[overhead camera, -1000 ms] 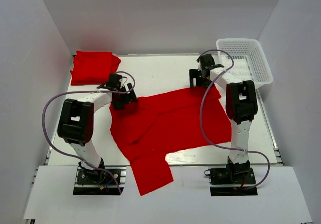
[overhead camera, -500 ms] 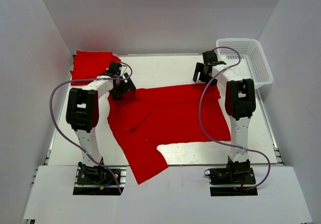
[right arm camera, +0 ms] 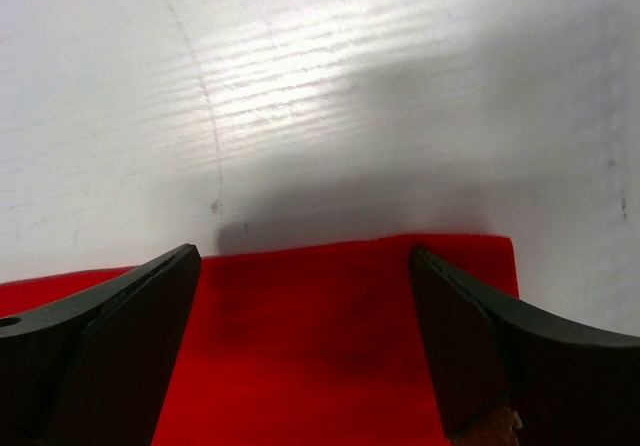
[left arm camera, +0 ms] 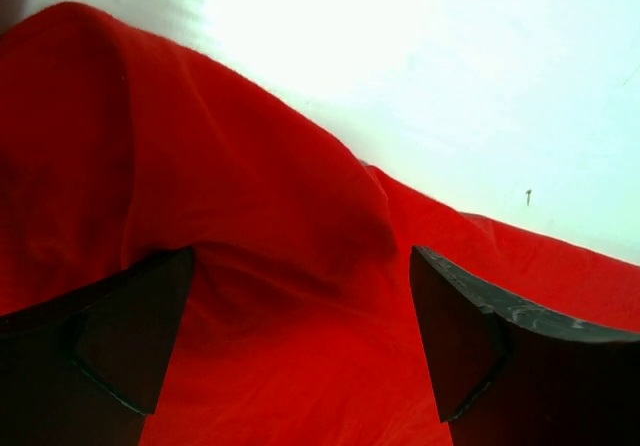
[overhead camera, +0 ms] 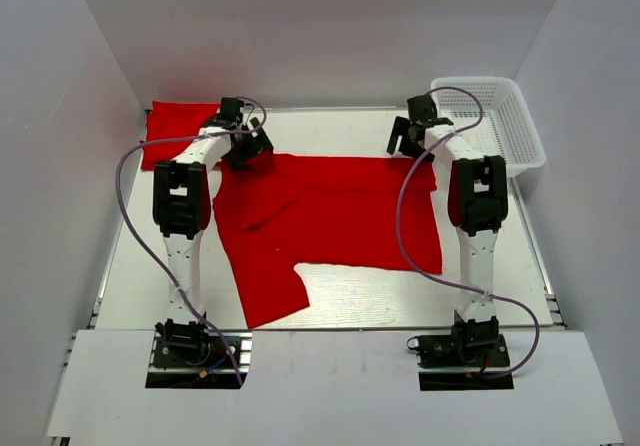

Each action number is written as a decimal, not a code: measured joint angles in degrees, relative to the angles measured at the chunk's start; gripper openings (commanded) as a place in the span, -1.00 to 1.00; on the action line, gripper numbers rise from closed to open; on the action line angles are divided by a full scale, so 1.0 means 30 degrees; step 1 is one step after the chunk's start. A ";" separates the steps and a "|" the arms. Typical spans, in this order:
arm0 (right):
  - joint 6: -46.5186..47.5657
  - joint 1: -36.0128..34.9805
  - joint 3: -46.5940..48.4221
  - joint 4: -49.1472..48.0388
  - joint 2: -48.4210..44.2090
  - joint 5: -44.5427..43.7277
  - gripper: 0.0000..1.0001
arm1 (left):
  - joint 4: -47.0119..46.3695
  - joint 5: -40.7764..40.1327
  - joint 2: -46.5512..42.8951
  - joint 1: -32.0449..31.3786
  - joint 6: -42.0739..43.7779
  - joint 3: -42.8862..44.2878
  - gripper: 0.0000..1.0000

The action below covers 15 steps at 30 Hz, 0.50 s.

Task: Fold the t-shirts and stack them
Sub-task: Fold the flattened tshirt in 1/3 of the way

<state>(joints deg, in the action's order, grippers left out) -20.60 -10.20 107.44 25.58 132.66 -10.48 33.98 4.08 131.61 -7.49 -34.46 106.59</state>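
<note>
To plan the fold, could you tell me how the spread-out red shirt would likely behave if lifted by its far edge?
Probably floppy: the shirt lies in soft wrinkles and humps beneath the left gripper. It looks thin, so likely light; the near sleeve would probably trail.

Seen from overhead, the left gripper [overhead camera: 245, 148] covers the far left corner of the spread t-shirt [overhead camera: 340, 216]. The right gripper [overhead camera: 407, 138] covers part of its far edge near the right corner. Whether either touches the cloth cannot be told. The left arm [overhead camera: 181, 198] hides the right edge of the folded t-shirt [overhead camera: 172, 131]. Both wrist views crop the cloth and cut the fingers [left arm camera: 110, 356] at the near edge.
</note>
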 measured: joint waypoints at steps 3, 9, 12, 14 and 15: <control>0.0641 0.0000 0.0386 -0.0044 -0.0007 0.0423 0.81 | 0.0277 0.0029 0.0255 0.0044 0.0444 0.0525 1.00; 0.2055 -0.0168 0.0452 0.0080 -0.0750 0.1005 0.81 | 0.0743 -0.0095 -0.0313 0.0044 0.1537 0.0328 1.00; 0.2630 -0.0379 -0.0335 0.0124 -0.2237 0.1144 0.81 | 0.0641 -0.0284 -0.1916 -0.0051 0.2244 -0.1158 1.00; 0.2951 -0.0583 -0.1246 0.0066 -0.3621 0.1231 0.81 | 0.0546 -0.0182 -0.3599 -0.0058 0.2652 -0.2696 1.00; 0.3067 -0.0699 -0.1880 0.0000 -0.4401 0.1275 0.81 | 0.0597 -0.0146 -0.4393 -0.0087 0.2805 -0.3315 1.00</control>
<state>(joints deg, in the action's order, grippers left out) -11.40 -12.29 101.80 25.58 119.46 -6.66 35.77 3.64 118.43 -7.75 -26.04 96.64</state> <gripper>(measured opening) 0.905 0.997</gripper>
